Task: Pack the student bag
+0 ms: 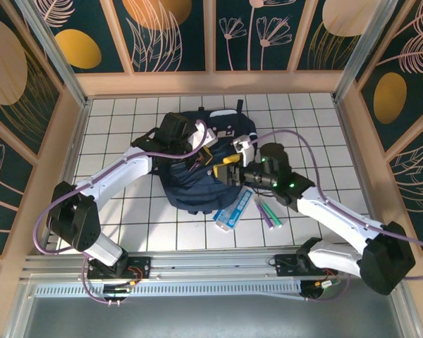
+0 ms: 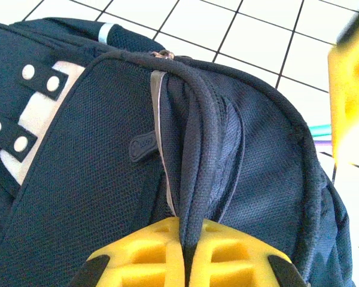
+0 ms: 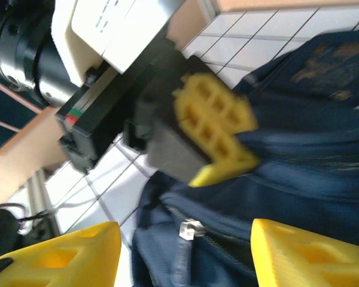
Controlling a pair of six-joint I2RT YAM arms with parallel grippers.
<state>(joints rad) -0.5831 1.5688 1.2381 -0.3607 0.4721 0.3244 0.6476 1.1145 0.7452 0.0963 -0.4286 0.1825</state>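
White tiled tabletop [image 1: 127, 232], flat blue-and-white packet [image 1: 234, 209], green and purple pens [image 1: 268, 213] just beside it, floral wall panels [image 1: 169, 28]

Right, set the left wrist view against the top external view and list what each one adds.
Left wrist: the yellow-fingered left gripper pinching a fold of the navy-blue fabric backpack beside its small metal zip pull. Top external: the bag's whole outline and a flat pale-blue pack lying beside it. Shared: the backpack and the white tiled table.
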